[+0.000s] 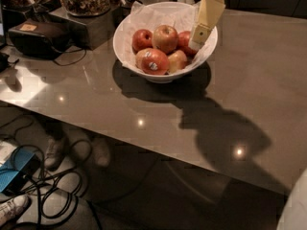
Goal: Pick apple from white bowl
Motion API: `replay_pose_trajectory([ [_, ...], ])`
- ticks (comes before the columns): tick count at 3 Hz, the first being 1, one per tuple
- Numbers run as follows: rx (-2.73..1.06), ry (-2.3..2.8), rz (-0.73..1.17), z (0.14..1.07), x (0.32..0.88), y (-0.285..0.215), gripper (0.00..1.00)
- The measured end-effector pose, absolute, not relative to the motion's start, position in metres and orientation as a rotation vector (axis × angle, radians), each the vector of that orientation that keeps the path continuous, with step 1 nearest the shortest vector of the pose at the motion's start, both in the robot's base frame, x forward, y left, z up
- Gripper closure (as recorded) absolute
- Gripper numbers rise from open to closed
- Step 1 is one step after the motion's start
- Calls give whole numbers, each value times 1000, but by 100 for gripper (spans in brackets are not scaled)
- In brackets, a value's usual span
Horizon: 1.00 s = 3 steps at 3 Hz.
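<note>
The white bowl (129,28), lined with crinkled white paper, stands on the grey table and holds several apples. The apple (165,37), yellow-gold with a red blush and a stem dimple, lies at the bowl's back middle. An apple with a white sticker (154,61) lies in front of it, and a pale yellow one (178,60) to that one's right. Deep-red apples lie at the left (142,40) and right (184,40). My gripper (196,41), cream-yellow, reaches down from the top right over the bowl's right side, its tip in front of the right red apple.
A black box with a cable (38,36) and a container of nuts on a stand (86,1) sit at the table's back left. The table's front edge (144,150) runs diagonally. Cables, a blue device (12,176) and shoes (55,152) lie on the floor.
</note>
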State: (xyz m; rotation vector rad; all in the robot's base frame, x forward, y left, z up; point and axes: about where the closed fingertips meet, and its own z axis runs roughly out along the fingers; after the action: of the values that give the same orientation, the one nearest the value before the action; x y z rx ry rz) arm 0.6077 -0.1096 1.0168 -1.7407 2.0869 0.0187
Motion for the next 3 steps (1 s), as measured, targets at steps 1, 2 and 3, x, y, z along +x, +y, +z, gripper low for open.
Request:
replay_pose_trajectory([
  [1,-1704,2117,43,1009,617,-116,0],
  [2,-1690,2141,72,1002,631,-114,0],
  [3,-1699,2148,91,996,645,-108,6],
])
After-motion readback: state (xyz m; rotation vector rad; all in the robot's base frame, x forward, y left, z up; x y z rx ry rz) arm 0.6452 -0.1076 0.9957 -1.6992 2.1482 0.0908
